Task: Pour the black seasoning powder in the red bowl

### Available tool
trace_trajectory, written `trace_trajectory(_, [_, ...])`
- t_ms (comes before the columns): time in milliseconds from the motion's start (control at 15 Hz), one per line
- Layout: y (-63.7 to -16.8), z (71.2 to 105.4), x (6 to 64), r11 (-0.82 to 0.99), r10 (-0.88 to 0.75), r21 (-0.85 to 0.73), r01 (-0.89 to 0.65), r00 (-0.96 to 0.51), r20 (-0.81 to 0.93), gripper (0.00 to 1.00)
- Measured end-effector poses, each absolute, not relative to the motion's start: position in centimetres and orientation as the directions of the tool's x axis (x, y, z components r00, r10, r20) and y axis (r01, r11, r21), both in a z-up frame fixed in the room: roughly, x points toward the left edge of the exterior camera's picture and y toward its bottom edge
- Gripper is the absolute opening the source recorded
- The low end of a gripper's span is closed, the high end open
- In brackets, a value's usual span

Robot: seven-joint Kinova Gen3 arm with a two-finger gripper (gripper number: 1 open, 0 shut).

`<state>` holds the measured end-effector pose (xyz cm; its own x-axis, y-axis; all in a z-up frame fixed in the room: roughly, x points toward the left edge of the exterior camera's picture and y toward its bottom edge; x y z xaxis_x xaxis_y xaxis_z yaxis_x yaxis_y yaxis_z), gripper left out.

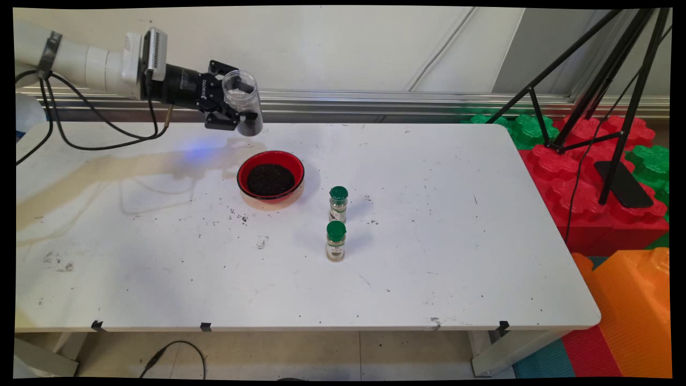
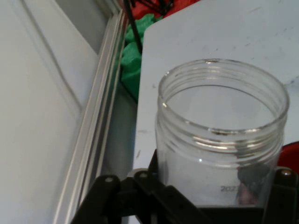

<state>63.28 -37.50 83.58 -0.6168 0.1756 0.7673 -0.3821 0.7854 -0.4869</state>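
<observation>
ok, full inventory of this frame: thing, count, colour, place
jar: 1, clear, lidless, some dark grains at its bottom, held in the tool above the table's far left
bowl: 1, red, filled with dark grains, on the table just below the jar
spice bottles: 2, green caps, upright, right of the bowl, one nearer the camera
table: 1, white, dark specks scattered near the bowl
tripod: 1, black, far right behind the table
foam blocks: several, red, green, orange, on the floor at right
arm: 1, white, black cables, from upper left
tool: 1, black, shut on the jar
</observation>
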Motion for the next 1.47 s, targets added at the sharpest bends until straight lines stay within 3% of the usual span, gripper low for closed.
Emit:
trace_trajectory(1000, [-41.3,82.3,63.1,0.723,0.207,-0.595,-0.35,-0.712,0.671,0.0])
trace_trajectory(1467, [-42.1,81.7,62.4,0.689,0.281,-0.675,-0.263,-0.762,0.583,0.0])
